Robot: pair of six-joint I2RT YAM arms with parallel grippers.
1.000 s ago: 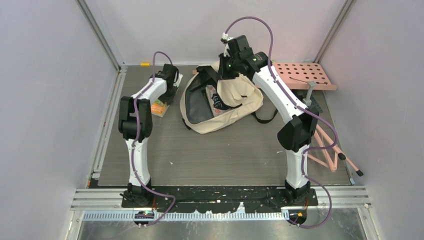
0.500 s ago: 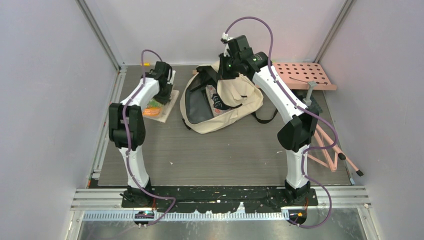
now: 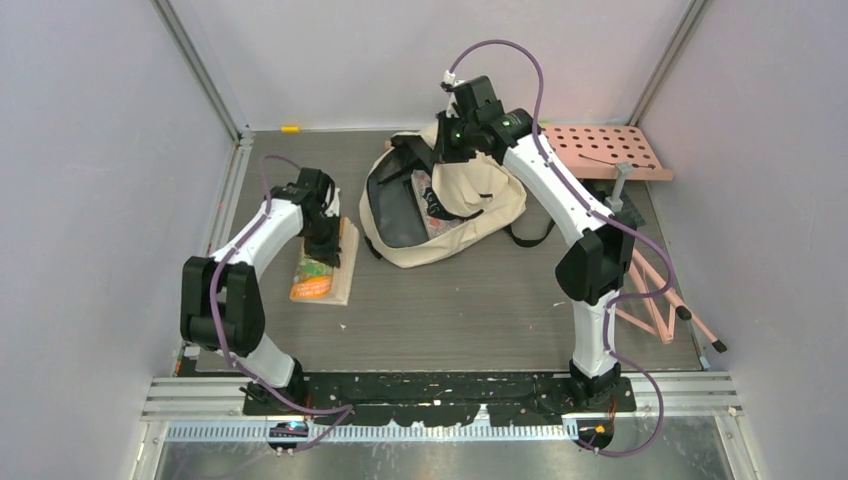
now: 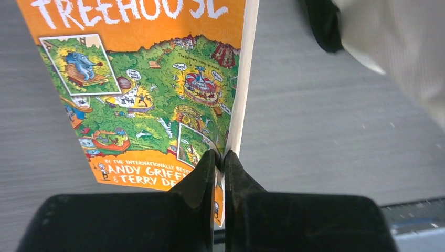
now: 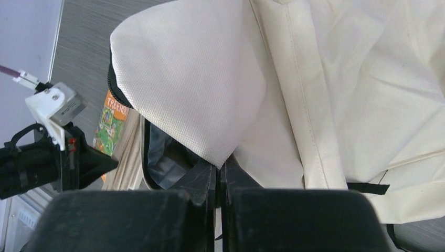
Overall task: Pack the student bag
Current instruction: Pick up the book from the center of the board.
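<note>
The cream student bag [image 3: 455, 215] lies open at the back middle of the table, its dark inside and a book showing. My right gripper [image 3: 462, 140] is shut on the bag's cream flap [image 5: 194, 100] and holds it lifted. My left gripper [image 3: 322, 243] is shut on the cover of an orange and green Treehouse book [image 3: 318, 268], left of the bag. In the left wrist view the fingers [image 4: 202, 176] pinch the book [image 4: 147, 89] at its lower right edge, beside the page block. The book also shows in the right wrist view [image 5: 111, 123].
A pink perforated board [image 3: 607, 150] lies at the back right. Pink rods with black tips [image 3: 665, 300] lie to the right of the right arm. Grey walls close in the table on three sides.
My left arm has pulled back toward the near side, bringing the book from the back left to the left middle of the table. The right gripper still holds the flap up.
</note>
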